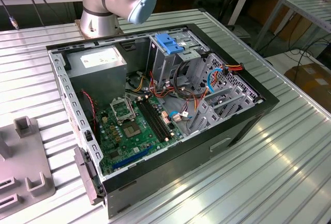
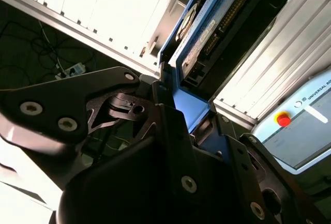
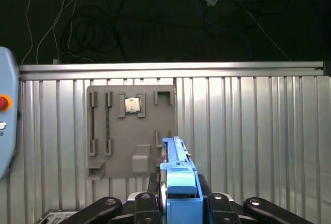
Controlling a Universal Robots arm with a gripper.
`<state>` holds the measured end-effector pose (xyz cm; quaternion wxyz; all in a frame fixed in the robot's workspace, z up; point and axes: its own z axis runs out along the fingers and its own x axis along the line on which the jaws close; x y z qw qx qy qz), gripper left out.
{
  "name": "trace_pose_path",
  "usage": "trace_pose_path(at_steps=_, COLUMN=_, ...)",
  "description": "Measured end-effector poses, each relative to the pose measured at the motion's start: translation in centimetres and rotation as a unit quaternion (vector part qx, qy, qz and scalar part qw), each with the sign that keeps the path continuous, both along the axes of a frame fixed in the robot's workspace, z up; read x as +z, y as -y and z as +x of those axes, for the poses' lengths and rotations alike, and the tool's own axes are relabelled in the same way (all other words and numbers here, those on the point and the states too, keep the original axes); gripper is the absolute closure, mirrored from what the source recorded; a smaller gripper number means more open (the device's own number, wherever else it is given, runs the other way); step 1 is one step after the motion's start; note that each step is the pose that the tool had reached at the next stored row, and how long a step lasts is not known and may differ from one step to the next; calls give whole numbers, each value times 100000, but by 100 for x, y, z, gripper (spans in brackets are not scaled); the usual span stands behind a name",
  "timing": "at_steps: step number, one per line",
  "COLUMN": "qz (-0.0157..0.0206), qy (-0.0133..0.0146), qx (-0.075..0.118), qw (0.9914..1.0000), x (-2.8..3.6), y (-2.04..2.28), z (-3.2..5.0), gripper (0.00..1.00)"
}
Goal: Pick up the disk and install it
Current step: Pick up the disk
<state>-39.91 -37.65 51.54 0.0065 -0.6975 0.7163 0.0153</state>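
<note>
The disk (image 3: 178, 164) is standing on edge between the two black fingers (image 3: 154, 185) of the claw (image 3: 178, 195). The claw is gripping it by its blue plastic frame, pressing in from both sides with no gap showing. In the second wrist view the disk (image 2: 204, 32) is showing its silver body, a strip of white label and a dark row of connector pins. The blue frame is running along it down into the claw (image 2: 190, 111). The disk is hanging in the air over the ribbed metal tabletop (image 3: 258, 131), touching nothing but the claw.

Beyond it in the first wrist view, a grey holder tray (image 3: 132, 146) is lying flat on the tabletop, carrying a small square chip (image 3: 133, 104) in one of its pockets. A pale control pad (image 3: 6, 131) with a red button (image 3: 4, 102) is sitting well apart from the tray. In the second wrist view the control pad (image 2: 305, 131) is showing past the claw.

In the exterior view an open computer case (image 1: 243, 125) is sitting in the middle of the frame on the tabletop (image 1: 289, 182). A green board (image 1: 134, 131) is lying on its floor. A grey power box (image 1: 98, 63) is filling its upper left corner. A blue latch (image 1: 170, 43) is resting on top of the metal drive cage (image 1: 163, 66) in the upper middle of the frame. The arm's base (image 1: 103, 6) is standing at the top of the frame, behind the case. The holder tray (image 1: 31, 167) is lying low at the exterior view's left, apart from the case.
</note>
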Motion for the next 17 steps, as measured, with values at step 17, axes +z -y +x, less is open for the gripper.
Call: trace_pose_path(at_steps=17, qz=2, qy=1, qx=-1, qw=100000, x=0, y=0, z=333, gripper=63)
